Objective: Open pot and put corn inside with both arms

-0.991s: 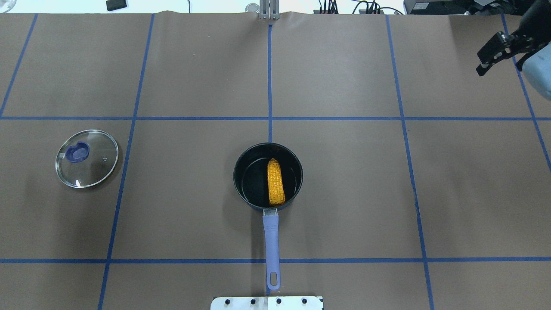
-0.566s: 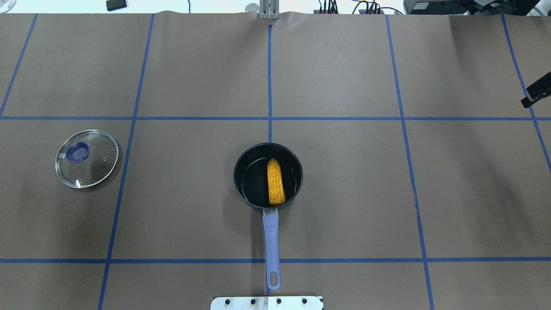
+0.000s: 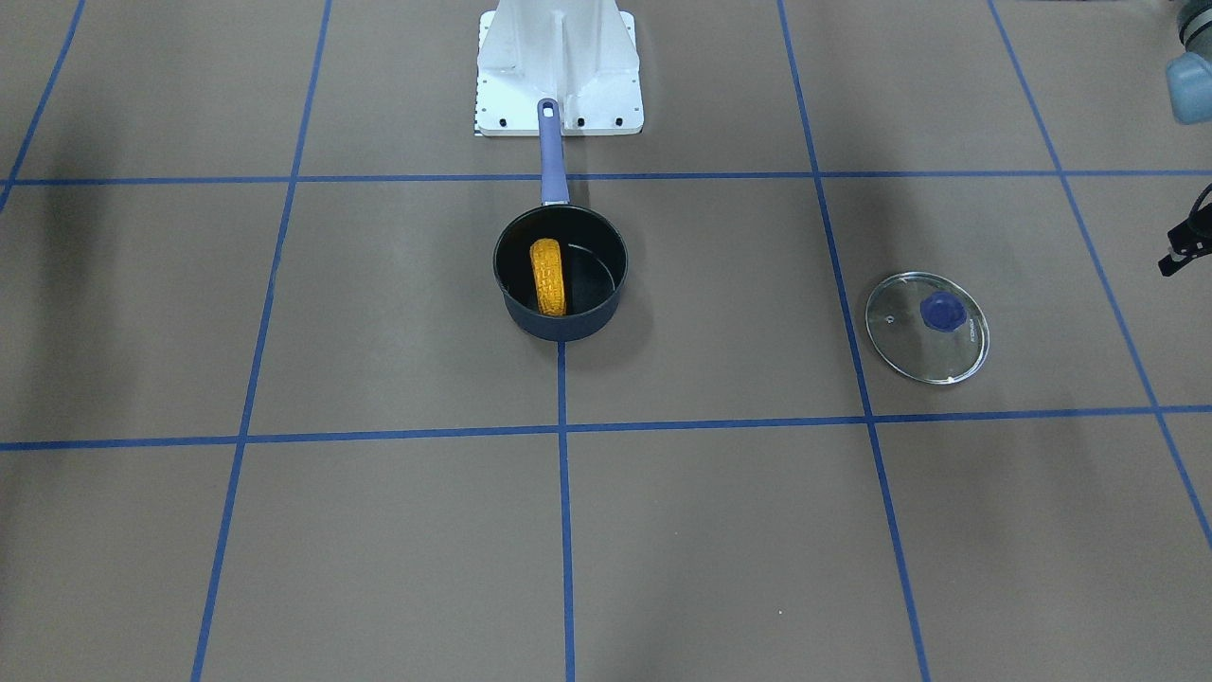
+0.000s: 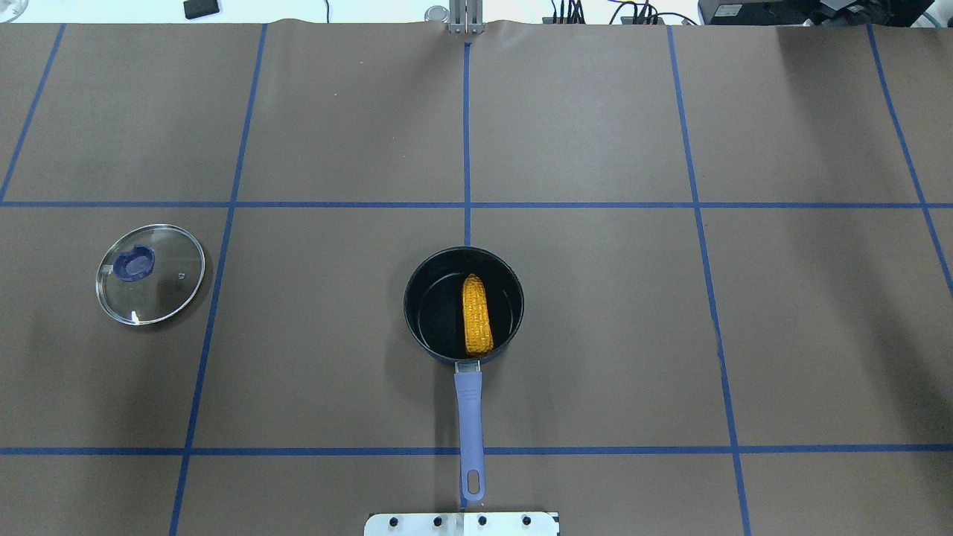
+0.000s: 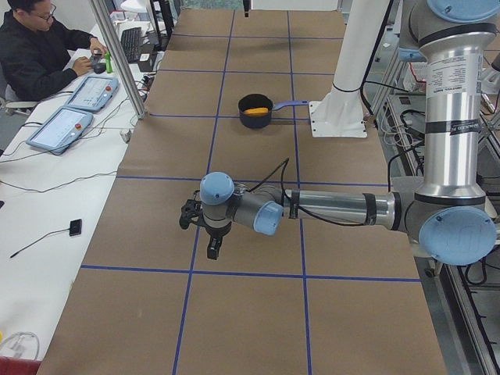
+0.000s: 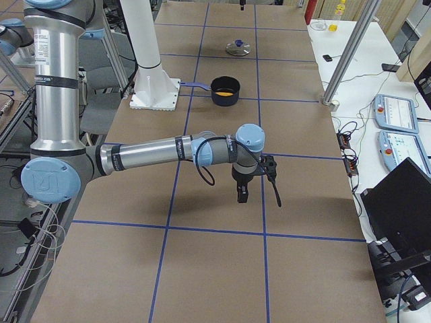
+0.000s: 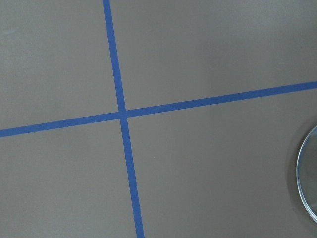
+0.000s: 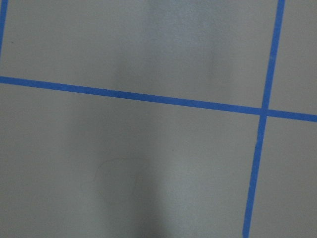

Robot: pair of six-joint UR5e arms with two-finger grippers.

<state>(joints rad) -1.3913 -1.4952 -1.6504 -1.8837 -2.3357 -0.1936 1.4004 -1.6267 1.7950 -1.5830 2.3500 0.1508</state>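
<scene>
The navy pot [image 4: 428, 275] stands open at the table's middle, its purple-blue handle [image 4: 469, 424] pointing at the robot base. The orange-yellow corn [image 4: 477, 316] lies inside it, also in the front view [image 3: 548, 276]. The glass lid [image 4: 150, 273] lies flat on the table on the robot's left, apart from the pot [image 3: 606, 289]. My left gripper [image 5: 212, 248] hangs over the table beyond the lid [image 3: 927, 327]; only a black part shows in the front view. My right gripper [image 6: 241, 195] hangs far out on the right side. I cannot tell whether either is open.
The white robot base plate [image 4: 461, 523] sits just behind the pot handle. Blue tape lines grid the brown table cover. An operator [image 5: 39, 47] sits at a side desk with tablets [image 5: 61, 129]. A metal post [image 5: 117, 55] stands at the table's edge.
My right gripper has drawn back past the right edge of the overhead view and no longer shows there. Pot, corn and lid have not moved.
</scene>
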